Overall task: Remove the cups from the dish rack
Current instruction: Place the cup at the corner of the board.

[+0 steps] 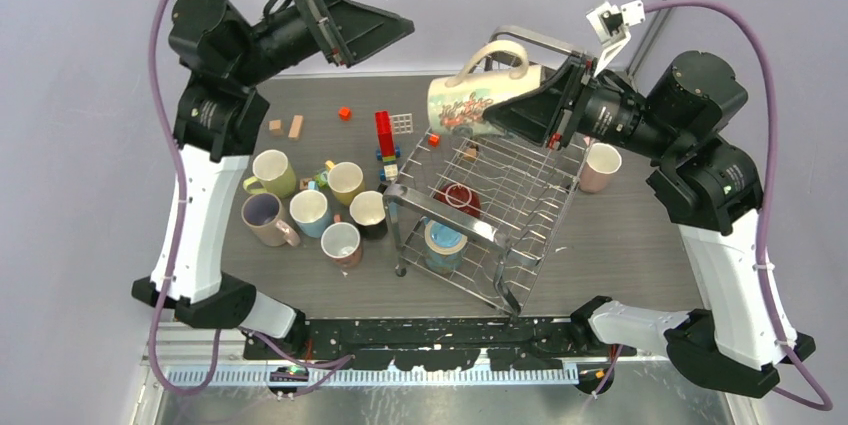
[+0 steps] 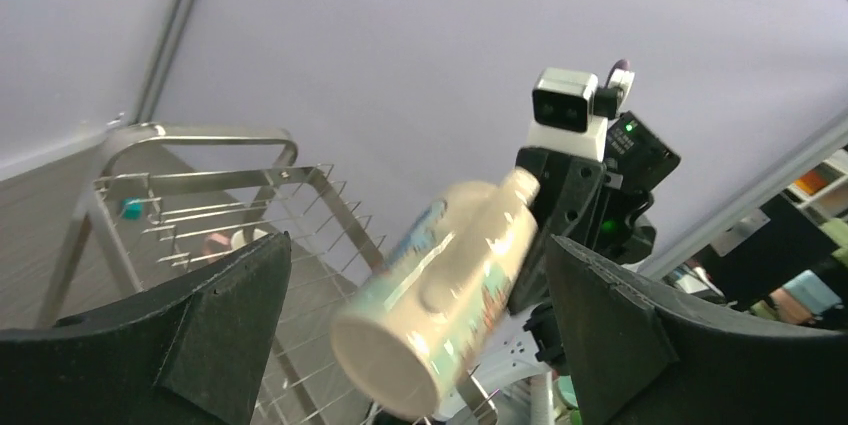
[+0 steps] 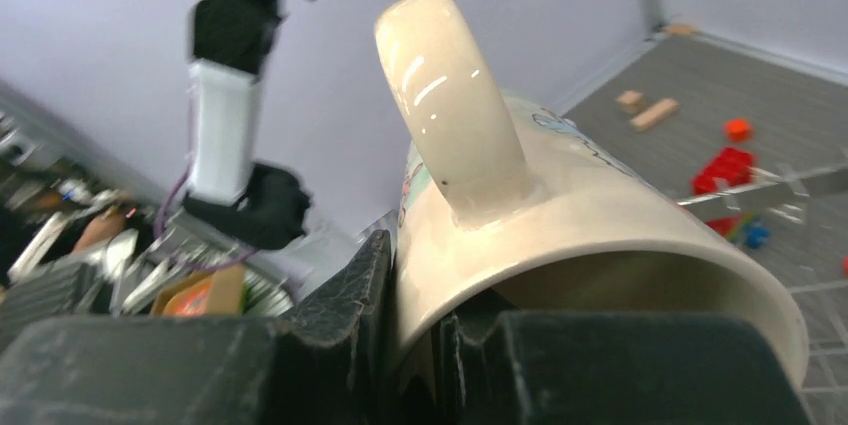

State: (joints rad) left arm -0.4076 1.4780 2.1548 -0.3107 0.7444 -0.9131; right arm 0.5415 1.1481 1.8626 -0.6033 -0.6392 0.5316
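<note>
While the right gripper (image 1: 543, 110) is clamping the rim of a cream printed ceramic mug (image 1: 468, 103) and holding it sideways at upper centre above the silver wire dish rack (image 1: 440, 211), the left gripper (image 1: 375, 40) is gaping wide and empty at upper left. Six other mugs (image 1: 310, 212) are sitting on the grey table (image 1: 620, 235), left of the rack.

The printed mug (image 2: 450, 285) is a blur, picture unreadable; fingers (image 2: 190, 345) of the left claw (image 2: 420, 265) hide the dish rack (image 2: 190, 133) low down.

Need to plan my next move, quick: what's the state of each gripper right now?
Left gripper: open, empty.
Right gripper: shut on the cream mug, at its rim.
</note>
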